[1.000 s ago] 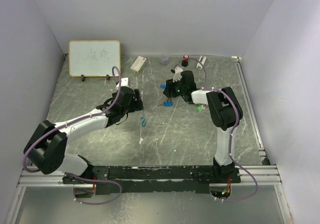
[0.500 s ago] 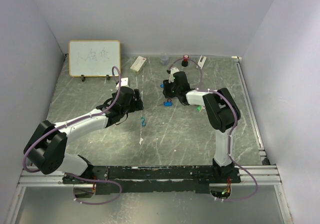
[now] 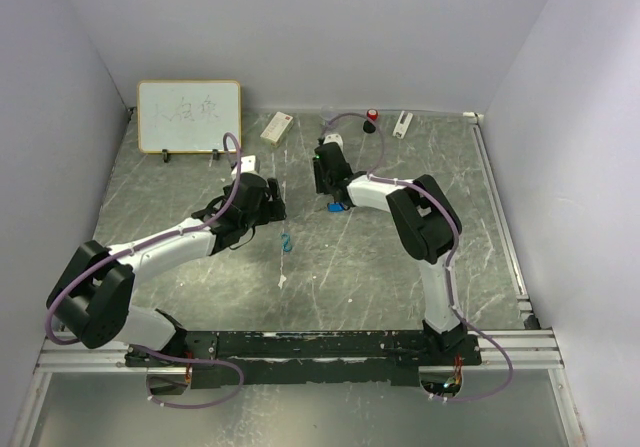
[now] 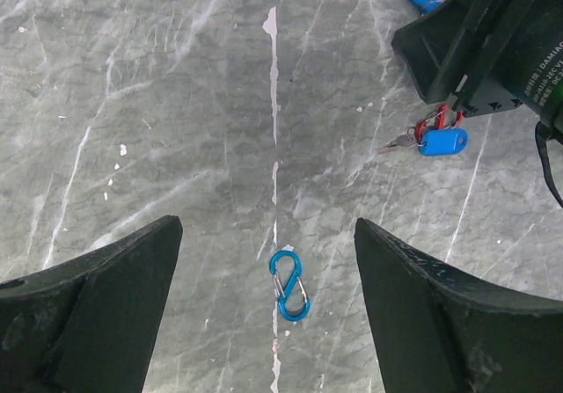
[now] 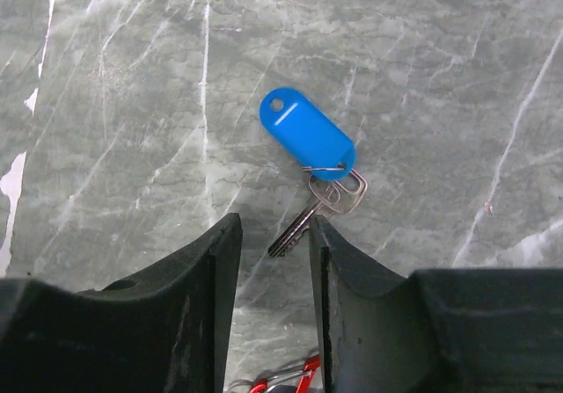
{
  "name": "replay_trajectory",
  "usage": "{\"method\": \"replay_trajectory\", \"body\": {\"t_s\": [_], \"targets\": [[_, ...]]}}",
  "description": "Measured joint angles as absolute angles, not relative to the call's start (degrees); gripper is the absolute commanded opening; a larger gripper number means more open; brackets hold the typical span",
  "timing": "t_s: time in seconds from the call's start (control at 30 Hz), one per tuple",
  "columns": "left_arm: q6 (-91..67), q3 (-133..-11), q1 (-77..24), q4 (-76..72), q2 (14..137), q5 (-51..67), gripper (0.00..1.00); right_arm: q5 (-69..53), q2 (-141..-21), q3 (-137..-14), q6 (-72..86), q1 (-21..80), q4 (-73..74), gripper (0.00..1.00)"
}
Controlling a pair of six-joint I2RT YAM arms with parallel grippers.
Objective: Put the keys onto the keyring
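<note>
Ahead of narrowly parted, empty right end effector [image 5: 271, 235]: silver key [image 5: 315, 210], blue tag [image 5: 306, 134].

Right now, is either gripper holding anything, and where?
Nothing is held. The left gripper is open; the right gripper straddles the blade tip of the blue-tagged silver key without clamping it.

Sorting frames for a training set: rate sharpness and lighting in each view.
Top view: even, soft light, no hard shadows, small things too tiny to read. Left wrist view: crisp, the blue clip and the veins of the table sharp, the left claw dark and featureless. Right wrist view: crisp, the blue-tagged key sharp with a thin shadow, no glare.
</note>
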State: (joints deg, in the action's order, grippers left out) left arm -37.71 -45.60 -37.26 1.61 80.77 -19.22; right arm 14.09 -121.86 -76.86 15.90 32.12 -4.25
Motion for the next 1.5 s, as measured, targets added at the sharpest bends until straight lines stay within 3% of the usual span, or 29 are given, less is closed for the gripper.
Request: {"method": "replay_trajectory", "body": {"t_s": [0.23, 0.83, 1.5], "targets": [[-37.71, -45.21, -37.15, 1.52, 80.55, -18.98, 0.9, 18.52, -122.63, -78.37, 20.64, 33.08, -1.83, 0.31], [-37.74, -45.21, -36.95, 1.52, 80.55, -18.74, 0.9, 17.28, -121.32, -75.64, 25.58, 30.83, -3.49, 0.05], [-37.76, -45.21, -36.95, 1.48, 80.55, -18.11, 0.9, 21.21, -112.73, -66.04, 24.1, 29.93, -0.27, 0.0]]}}
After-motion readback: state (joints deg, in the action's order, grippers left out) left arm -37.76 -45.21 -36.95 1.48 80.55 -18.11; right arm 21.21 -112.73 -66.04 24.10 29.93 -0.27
